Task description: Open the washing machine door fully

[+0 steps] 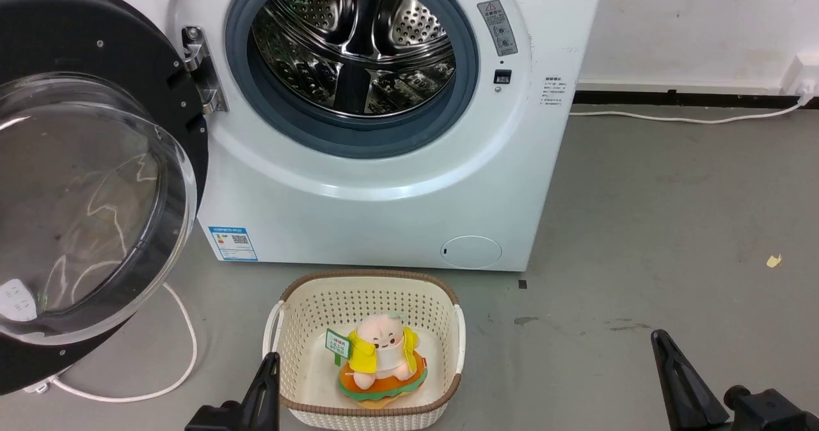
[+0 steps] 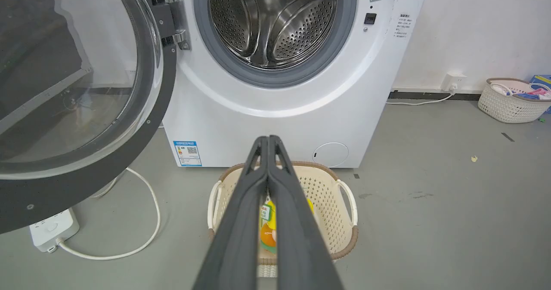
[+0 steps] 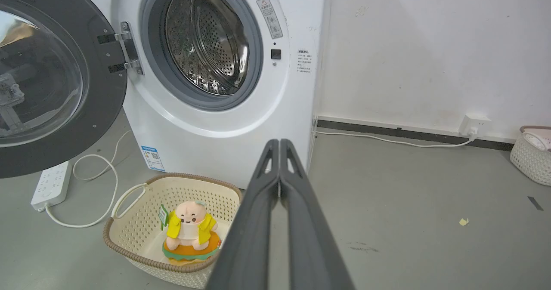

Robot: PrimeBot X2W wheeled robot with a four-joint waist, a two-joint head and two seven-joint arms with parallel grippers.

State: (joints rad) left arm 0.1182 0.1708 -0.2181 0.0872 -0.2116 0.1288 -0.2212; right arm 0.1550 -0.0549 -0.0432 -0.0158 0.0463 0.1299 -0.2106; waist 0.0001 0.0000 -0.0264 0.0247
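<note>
Washing machine door [image 1: 89, 188] hangs swung wide, above-left of left pincer [image 2: 267, 140], well apart. Both it and right pincer [image 3: 280, 143] pressed together, empty. Likely heavy, stiff-swinging, glass [image 1: 96, 245] slick: push black rim [image 1: 77, 28] edge.

Head view downward, wrist views lower, all share washing machine door [image 1: 83, 194]

The washing machine door [image 1: 89, 181] has a glossy black rim and smooth clear glass. At its three o'clock, the drum [image 1: 358, 47] is shiny perforated steel. The basket [image 1: 368, 276] is matt plastic.
</note>
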